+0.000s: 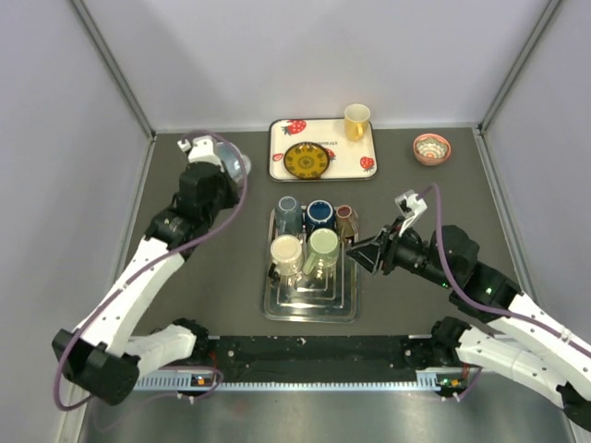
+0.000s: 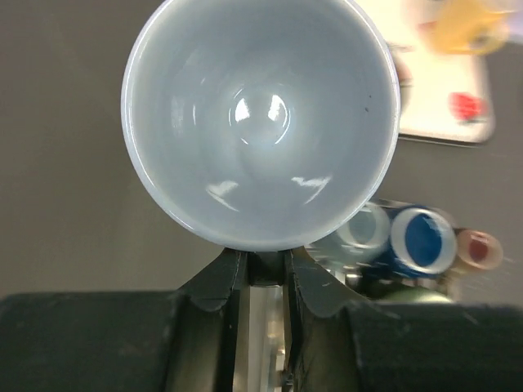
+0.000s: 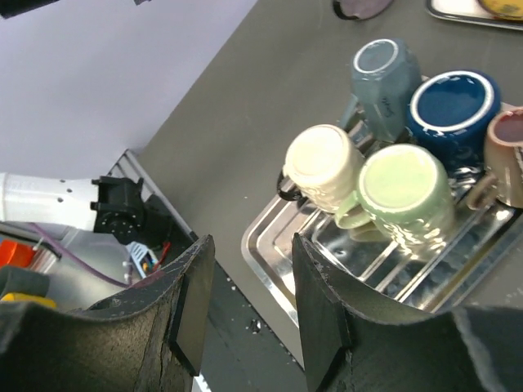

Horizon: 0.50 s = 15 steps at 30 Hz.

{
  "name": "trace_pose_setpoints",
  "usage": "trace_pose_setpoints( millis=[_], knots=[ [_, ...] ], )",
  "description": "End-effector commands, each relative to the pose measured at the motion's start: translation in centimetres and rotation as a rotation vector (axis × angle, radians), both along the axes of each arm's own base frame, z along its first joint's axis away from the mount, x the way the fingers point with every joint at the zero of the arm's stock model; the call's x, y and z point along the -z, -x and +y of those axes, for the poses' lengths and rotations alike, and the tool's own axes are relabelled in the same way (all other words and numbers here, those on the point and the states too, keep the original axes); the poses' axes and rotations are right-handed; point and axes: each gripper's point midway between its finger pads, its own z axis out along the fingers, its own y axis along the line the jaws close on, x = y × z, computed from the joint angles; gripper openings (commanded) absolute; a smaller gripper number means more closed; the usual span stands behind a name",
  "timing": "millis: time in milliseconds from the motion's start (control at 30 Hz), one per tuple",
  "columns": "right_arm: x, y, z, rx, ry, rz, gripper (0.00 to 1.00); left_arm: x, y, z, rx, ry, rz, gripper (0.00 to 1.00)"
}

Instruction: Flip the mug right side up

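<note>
At the near edge of the desk (image 1: 231,305) a black rail (image 1: 314,349) runs between the two arm bases. Just past it sits a shiny steel tray (image 1: 277,312) in the middle of the desk. The right hand (image 1: 357,256) is beside the right edge of that tray, raised and pointing at it. Its two fingers (image 3: 192,302) stand apart with nothing between them, so it is open and holds nothing. Five mugs are on the steel tray, packed close together. The cream mug (image 1: 286,251) and the green mug (image 1: 321,247) are at the front, both bottoms up, side by side and touching. Behind them are a grey-blue mug (image 1: 288,214), a dark blue mug (image 1: 319,214) and a small brown mug (image 1: 346,220) in a row. The grey-blue one leans over a bit. Farther back and to the left, the left hand (image 1: 214,171) holds the pale mug (image 1: 233,164) up off the desk – its fingers (image 2: 315,282) are closed tight on the mug's handle. In the left wrist view the mug's open mouth faces the camera, and you can see right down to its shiny white inside (image 2: 261,122). At the far side lies a white strawberry tray (image 1: 360,164) with a yellow mug (image 1: 356,120) standing right way up and a dark and yellow plate (image 1: 307,160) on it. A little pink bowl (image 1: 430,148) sits alone on the desk to the right of that tray – well apart from everything else
</note>
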Motion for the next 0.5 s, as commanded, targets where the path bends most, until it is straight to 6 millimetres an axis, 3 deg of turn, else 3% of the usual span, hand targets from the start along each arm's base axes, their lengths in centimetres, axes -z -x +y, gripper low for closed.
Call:
trace_pose_setpoints(
  millis=[0, 200, 367, 400, 467],
  knots=[
    [-1.0, -0.3, -2.2, 0.081, 0.036, -0.042, 0.43, -0.3, -2.1, 5.2, -0.142, -0.008, 0.067, 0.0],
    [-0.3, -0.1, -2.7, 0.085, 0.054, -0.055, 0.43, 1.4, -5.8, 9.5, -0.261, -0.034, 0.139, 0.0],
    [0.3, 0.1, -3.0, 0.081, 0.075, -0.05, 0.44, 5.0, -8.9, 12.2, -0.316, -0.044, 0.224, 0.0],
    [0.3, 0.1, -3.1, 0.081, 0.082, -0.054, 0.44, 6.5, -9.4, 12.5, -0.321, -0.051, 0.261, 0.0],
    [0.5, -0.3, -3.7, 0.114, 0.103, -0.057, 0.44, 7.3, -10.1, 13.6, -0.344, -0.055, 0.28, 0.0]
  ],
)
